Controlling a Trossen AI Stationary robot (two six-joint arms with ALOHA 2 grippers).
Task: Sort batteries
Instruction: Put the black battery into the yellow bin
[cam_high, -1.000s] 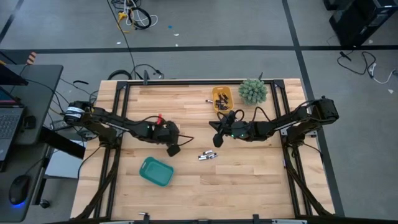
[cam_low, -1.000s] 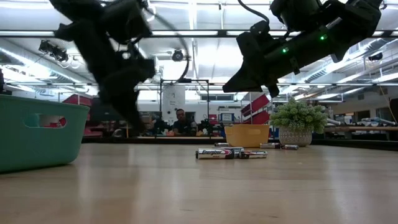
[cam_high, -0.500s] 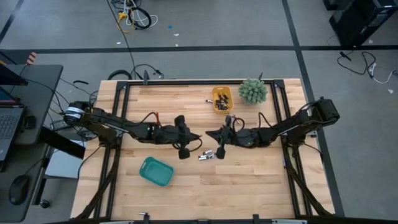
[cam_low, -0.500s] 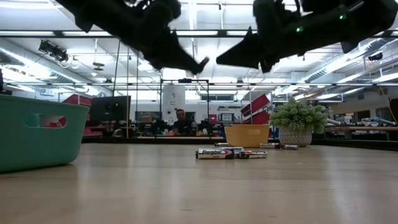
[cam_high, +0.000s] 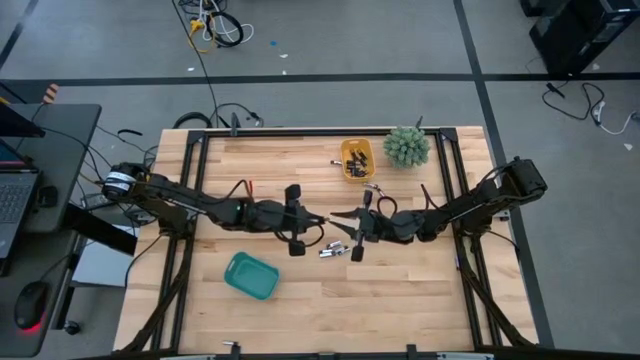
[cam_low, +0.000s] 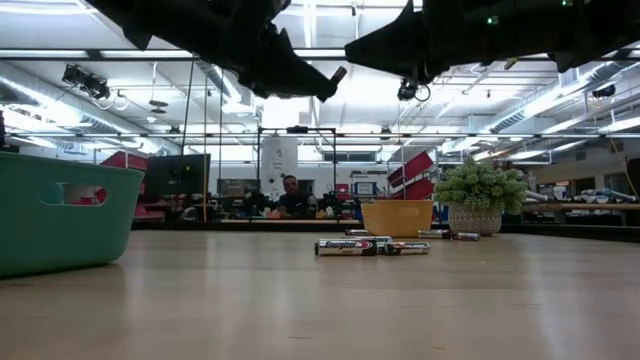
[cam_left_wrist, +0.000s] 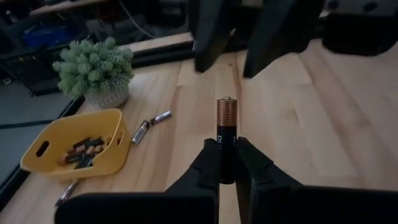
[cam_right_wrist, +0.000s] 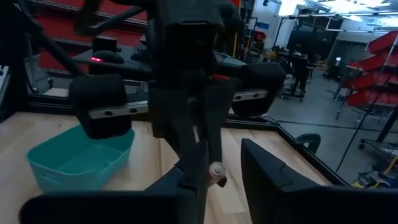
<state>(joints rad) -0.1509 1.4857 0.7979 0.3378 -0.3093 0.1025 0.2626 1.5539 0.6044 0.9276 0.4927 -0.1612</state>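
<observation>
My left gripper hovers level above the table's middle, shut on a black battery with a copper top. My right gripper faces it from the right, open. Its two fingers stand just beyond the battery's free end and touch nothing that I can see. Below them, loose batteries lie on their sides on the wood, also seen in the low view. More batteries lie in the yellow tray. My left gripper pinches the battery by its black lower half between the two fingers. The fingers lie along the battery, and its copper end sticks out past the fingertips toward my right gripper. It comes level from the table's left, with the battery lifted clear.
A teal tray sits near the table's front left. A small potted plant stands beside the yellow tray at the far edge. A few stray batteries lie on the wood near the yellow tray. A person sits far behind the table.
My left gripper has risen from near the table, swung from pointing down to level, and moved right with the battery. My right gripper has risen a little, tipped level and moved left, so the two now meet tip to tip above the loose batteries.
</observation>
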